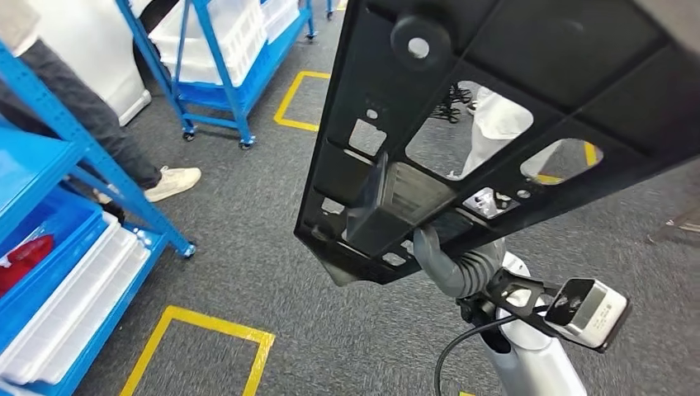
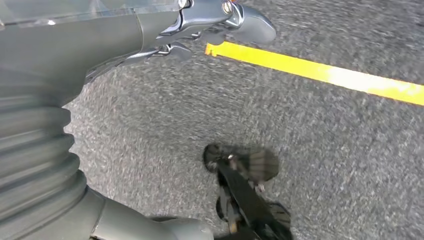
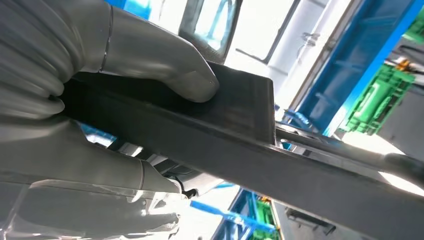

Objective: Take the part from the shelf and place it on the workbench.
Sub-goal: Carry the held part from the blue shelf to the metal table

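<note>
A large black plastic part [image 1: 462, 124] with several cut-out openings fills the upper right of the head view, tilted and lifted above the floor. My right hand [image 1: 442, 262] grips its lower edge from beneath. In the right wrist view the thumb [image 3: 165, 65] presses on the part's flat black rim [image 3: 240, 130], with the other fingers under it. My left hand [image 2: 100, 45] hangs over the grey carpet, its fingers [image 2: 210, 25] stretched out and holding nothing.
Blue shelving [image 1: 74, 157] with white trays [image 1: 74, 289] and a red item [image 1: 25, 256] stands at the left. A wheeled blue rack [image 1: 223, 74] holds white crates behind. A person's leg and white shoe [image 1: 173, 181] are by the shelf. Yellow tape [image 1: 206, 326] marks the carpet.
</note>
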Available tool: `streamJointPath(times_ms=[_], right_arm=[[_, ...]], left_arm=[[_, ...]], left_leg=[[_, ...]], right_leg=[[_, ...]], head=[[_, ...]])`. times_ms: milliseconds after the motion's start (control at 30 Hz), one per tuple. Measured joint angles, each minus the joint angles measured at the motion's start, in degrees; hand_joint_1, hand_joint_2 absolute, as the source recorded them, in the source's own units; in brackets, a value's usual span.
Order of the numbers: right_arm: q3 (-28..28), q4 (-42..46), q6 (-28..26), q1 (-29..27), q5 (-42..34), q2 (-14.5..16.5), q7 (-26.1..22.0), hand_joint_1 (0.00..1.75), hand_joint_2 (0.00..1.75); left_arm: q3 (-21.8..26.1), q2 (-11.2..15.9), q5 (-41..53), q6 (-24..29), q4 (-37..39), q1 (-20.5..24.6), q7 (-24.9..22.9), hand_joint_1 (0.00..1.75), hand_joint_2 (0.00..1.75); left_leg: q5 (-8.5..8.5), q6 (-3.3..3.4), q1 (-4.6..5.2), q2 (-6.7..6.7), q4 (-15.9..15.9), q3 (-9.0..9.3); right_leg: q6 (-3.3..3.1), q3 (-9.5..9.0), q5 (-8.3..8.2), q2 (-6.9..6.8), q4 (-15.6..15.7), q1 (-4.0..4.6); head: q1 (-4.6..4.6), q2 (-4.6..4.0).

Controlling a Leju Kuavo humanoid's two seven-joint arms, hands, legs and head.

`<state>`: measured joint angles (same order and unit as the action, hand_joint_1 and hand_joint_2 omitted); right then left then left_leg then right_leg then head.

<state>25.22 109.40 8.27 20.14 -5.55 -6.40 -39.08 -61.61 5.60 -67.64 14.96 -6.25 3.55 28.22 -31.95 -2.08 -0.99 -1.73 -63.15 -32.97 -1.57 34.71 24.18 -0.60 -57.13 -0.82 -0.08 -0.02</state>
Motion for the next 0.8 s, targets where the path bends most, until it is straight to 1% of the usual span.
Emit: streamJointPath(times_ms=[67,100,133,167,200,233,267,300,333,367,400,433,467,500,533,567,600,633,667,733,767,800], right_arm=[[0.23,-0.05,-0.13,-0.06,0.2,-0.01,-0.01,1.75,1.75],[0.51,-0.15,-0.42,-0.29,0.65,-0.03,-0.07,1.75,1.75],[0.8,-0.23,-0.73,-0.56,1.07,-0.05,-0.18,1.75,1.75],[1.08,-0.29,-1.08,-0.81,1.48,-0.08,-0.31,1.75,1.75],[1.34,-0.33,-1.46,-1.06,1.85,-0.1,-0.48,1.75,1.75],[1.44,-0.31,-1.69,-1.14,1.92,-0.11,-0.59,1.75,1.75],[1.51,-0.27,-1.89,-1.22,1.99,-0.11,-0.68,1.75,1.75],[1.56,-0.22,-2.07,-1.37,2.08,-0.13,-0.74,1.75,1.75],[1.6,-0.1,-2.23,-1.62,2.31,-0.15,-0.77,1.75,1.75],[1.63,0.16,-2.46,-1.97,2.75,-0.22,-0.79,1.75,1.75],[1.67,0.52,-2.78,-2.39,3.37,-0.3,-0.83,1.75,1.75],[1.74,0.96,-3.16,-2.84,4.16,-0.37,-0.86,1.75,1.75],[1.82,1.39,-3.6,-3.32,5.01,-0.43,-0.9,1.75,1.75],[1.9,1.77,-4.01,-3.92,5.8,-0.46,-0.92,1.75,1.75],[1.99,2.13,-4.43,-4.66,6.54,-0.53,-0.91,1.75,1.75],[2.09,2.5,-4.8,-5.48,7.07,-0.65,-0.9,1.75,1.75],[2.16,2.87,-5.11,-6.24,7.45,-0.83,-0.89,1.75,1.75],[2.22,3.27,-5.39,-6.83,7.67,-1.07,-0.87,1.75,1.75],[2.26,3.67,-5.62,-7.2,7.8,-1.28,-0.87,1.75,1.75],[2.28,4.53,-5.99,-7.57,7.94,-1.61,-0.88,1.75,1.75],[2.29,4.89,-6.11,-7.67,7.98,-1.69,-0.89,1.75,1.75],[2.3,5.19,-6.17,-7.78,8.01,-1.77,-0.9,1.75,1.75]], left_arm=[[0.04,0.01,-0.01,-0.08,0.0,-0.06,0.08,0.0,1.75],[0.07,0.01,-0.01,-0.16,0.0,-0.2,0.09,0.0,1.75],[0.08,0.01,-0.01,-0.24,0.0,-0.32,0.09,0.0,1.75],[0.08,0.01,-0.01,-0.29,0.0,-0.44,0.08,0.0,1.75],[0.09,0.03,-0.01,-0.29,0.01,-0.53,0.04,0.0,1.75],[0.09,0.04,-0.01,-0.22,0.01,-0.53,0.0,0.0,1.75],[0.1,0.06,-0.01,-0.16,0.02,-0.53,-0.03,0.0,1.75],[0.1,0.08,-0.01,-0.09,0.02,-0.52,-0.07,0.0,1.75],[0.1,0.07,-0.01,-0.08,0.02,-0.48,-0.07,0.0,1.75],[0.09,0.04,-0.04,-0.09,0.02,-0.38,-0.08,0.0,1.75],[0.09,0.02,-0.08,-0.14,0.01,-0.29,-0.07,0.0,1.75],[0.08,0.0,-0.12,-0.22,0.01,-0.21,-0.04,0.0,1.75],[0.08,-0.02,-0.15,-0.32,0.01,-0.21,-0.01,0.0,1.75],[0.07,-0.03,-0.16,-0.43,0.01,-0.26,0.05,0.0,1.75],[0.04,-0.03,-0.16,-0.55,0.01,-0.33,0.12,0.0,1.75],[0.01,-0.03,-0.16,-0.67,0.0,-0.38,0.22,0.0,1.75],[-0.06,-0.03,-0.16,-0.82,0.0,-0.39,0.34,0.0,1.75],[-0.16,-0.03,-0.16,-0.98,0.0,-0.34,0.45,0.0,1.75],[-0.27,-0.03,-0.16,-1.1,0.0,-0.27,0.53,0.0,1.75],[-0.44,-0.03,-0.16,-1.27,0.0,-0.12,0.61,0.0,1.75],[-0.48,-0.03,-0.16,-1.31,0.0,-0.07,0.62,0.0,1.75],[-0.53,-0.03,-0.16,-1.34,0.0,-0.03,0.62,0.0,1.75]], left_leg=[[-1.48,-0.03,-0.02,0.62,-3.2,-1.5],[-2.01,0.03,-0.01,0.96,-5.93,-3.01],[-1.08,0.21,0.01,1.4,-6.07,-3.42],[0.73,0.47,0.02,2.18,-4.29,-2.93],[2.65,0.78,0.03,3.6,-1.42,-1.98],[4.52,1.0,0.04,4.68,2.82,-0.22],[5.12,1.11,0.11,5.46,4.86,0.64],[5.12,1.23,0.22,5.68,5.59,0.92],[5.25,1.39,0.33,5.09,5.71,0.99],[5.45,1.74,0.27,4.49,5.96,1.14],[5.7,2.12,0.2,3.88,6.3,1.3],[5.94,2.5,0.12,3.2,6.65,1.45],[6.11,2.79,0.07,2.49,6.93,1.52],[6.12,2.96,0.21,1.83,7.01,1.54],[6.08,3.06,0.31,1.09,6.99,1.52],[6.01,3.07,0.39,0.36,6.96,1.51],[5.91,3.03,0.43,-0.37,6.92,1.51],[5.79,2.93,0.44,-1.08,6.84,1.52],[5.63,2.78,0.44,-1.71,6.74,1.56],[5.22,2.32,0.62,-2.91,6.49,1.78],[5.04,1.99,0.71,-3.41,6.41,1.93],[4.87,1.62,0.8,-3.95,6.41,2.12]], right_leg=[[-0.1,0.0,0.0,0.43,0.0,0.08],[-0.16,-0.01,0.0,1.31,-0.03,0.23],[-0.18,-0.03,0.0,2.49,-0.12,0.38],[-0.18,-0.05,0.01,3.73,-0.25,0.51],[-0.09,-0.02,0.03,5.05,-0.43,0.68],[0.12,0.08,0.03,5.85,-0.62,0.7],[0.4,0.25,0.01,6.42,-0.73,0.66],[0.76,0.42,-0.08,6.97,-0.76,0.58],[1.15,0.55,-0.21,7.54,-0.68,0.45],[1.48,0.65,-0.24,7.83,-0.69,0.35],[1.75,0.94,0.15,7.22,-1.22,0.4],[1.96,1.68,1.15,6.02,-2.7,0.49],[2.11,2.97,2.73,4.43,-5.39,0.54],[2.27,4.78,4.66,2.8,-9.1,0.55],[2.44,6.71,6.34,1.91,-13.0,0.41],[2.58,8.1,7.26,1.45,-15.86,0.24],[2.7,8.6,7.22,1.18,-16.91,0.1],[2.77,7.8,6.13,0.88,-15.46,0.0],[2.77,5.92,4.42,0.31,-12.0,-0.04],[2.36,1.56,1.76,-2.44,-3.9,0.19],[2.06,0.29,1.23,-3.34,-1.59,0.4],[1.72,-0.2,1.21,-3.8,-0.62,0.62]], head=[[-0.1,0.0],[-0.15,0.0],[-0.16,0.0],[-0.18,0.0],[-0.16,0.0],[-0.15,0.0],[-0.15,0.0],[-0.15,0.0],[-0.16,0.0],[-0.14,0.0],[-0.11,0.0],[0.01,0.0],[0.15,0.0],[0.26,0.0],[0.37,0.0],[0.38,0.0],[0.39,0.0],[0.39,0.0],[0.4,0.0],[0.34,0.0],[0.3,0.0],[0.26,0.0]])
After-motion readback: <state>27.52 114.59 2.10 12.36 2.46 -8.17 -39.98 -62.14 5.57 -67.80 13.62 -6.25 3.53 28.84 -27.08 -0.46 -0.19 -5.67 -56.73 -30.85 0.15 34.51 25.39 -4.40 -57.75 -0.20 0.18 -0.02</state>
